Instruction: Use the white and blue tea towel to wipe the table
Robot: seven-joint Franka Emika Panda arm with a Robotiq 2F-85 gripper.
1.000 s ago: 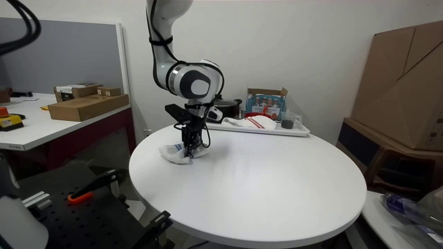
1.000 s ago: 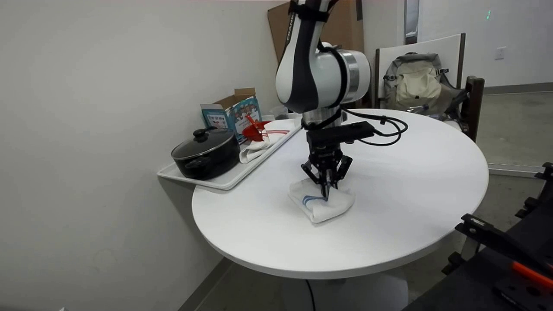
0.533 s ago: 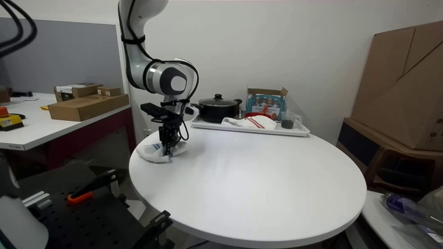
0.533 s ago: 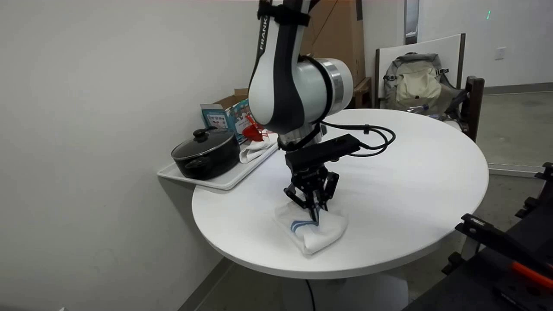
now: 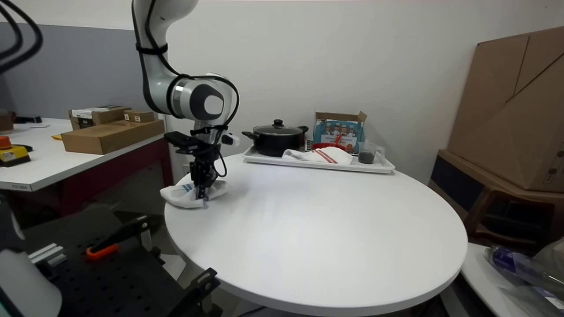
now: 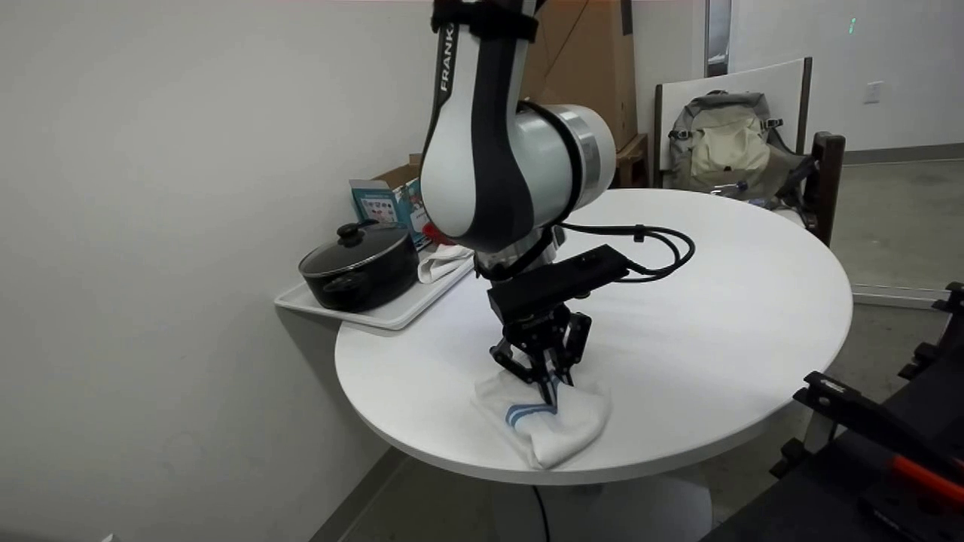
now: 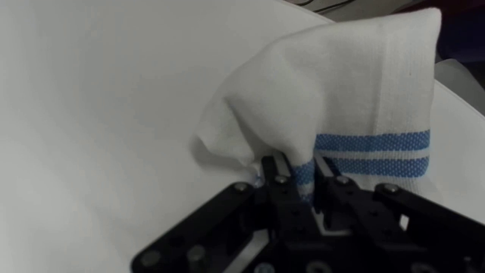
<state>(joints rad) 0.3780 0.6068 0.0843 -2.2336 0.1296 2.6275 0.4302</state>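
My jaws, clamped on the towel (image 6: 566, 430), have just slid it to the worktop (image 5: 326, 233) rim; this wiping stroke seems nearly spent.

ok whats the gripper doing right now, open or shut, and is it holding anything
Gripper: closed, holding the white and blue tea towel by a pinched fold.

In an exterior view I get plain pale wall (image 6: 188, 248) at nine o'clock, its grey baseboard (image 6: 368, 489) at seven, a white-backed chair (image 6: 791, 92) at two, and grey floor (image 6: 896, 233) at three.
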